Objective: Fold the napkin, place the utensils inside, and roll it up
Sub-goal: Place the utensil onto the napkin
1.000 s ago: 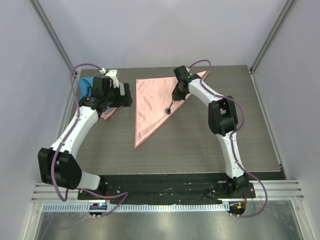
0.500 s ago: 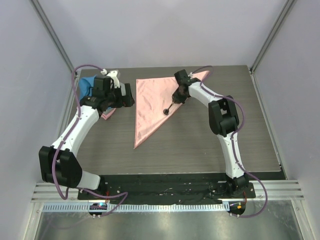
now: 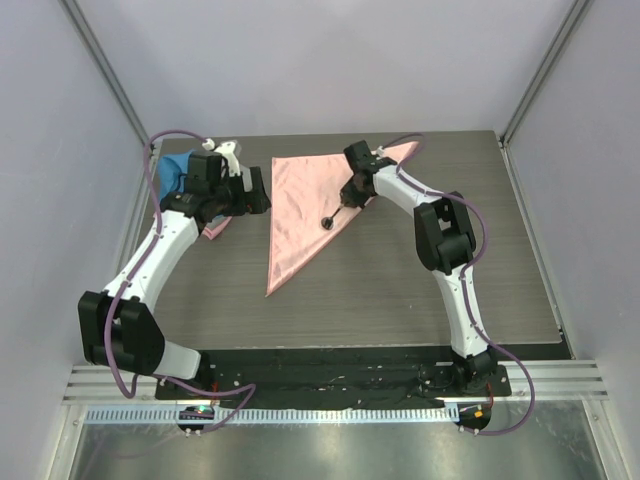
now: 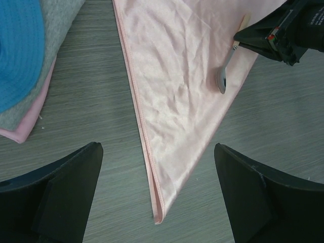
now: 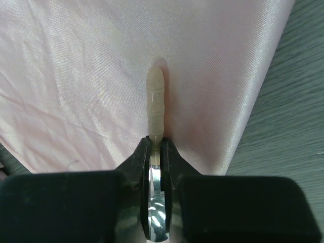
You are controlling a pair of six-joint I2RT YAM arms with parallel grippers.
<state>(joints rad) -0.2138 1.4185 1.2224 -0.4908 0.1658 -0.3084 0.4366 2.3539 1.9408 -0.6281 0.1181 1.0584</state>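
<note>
The napkin (image 3: 296, 205), folded into a triangle, lay flat toward twelve o'clock while the spoon (image 4: 229, 65), pinched in the tightly closed right gripper (image 3: 343, 203), had drifted toward nine o'clock above its three-o'clock edge, seemingly ready for setting down; the left gripper (image 3: 258, 190) hung wide open, empty.

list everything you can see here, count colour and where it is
napkin: 1, salmon-pink, folded to a triangle, mid-table toward the far edge
spoon: 1, silver bowl, tan handle, held at the napkin's right edge
blue cloth: 1, blue, top of a stack at far left
grey cloth: 1, grey, under the blue one
pink cloth: 1, pale pink, bottom of that stack
table: 1, dark grey wood grain
left hand: 1, black, open, beside the stack
right hand: 1, black, shut on the spoon
</note>
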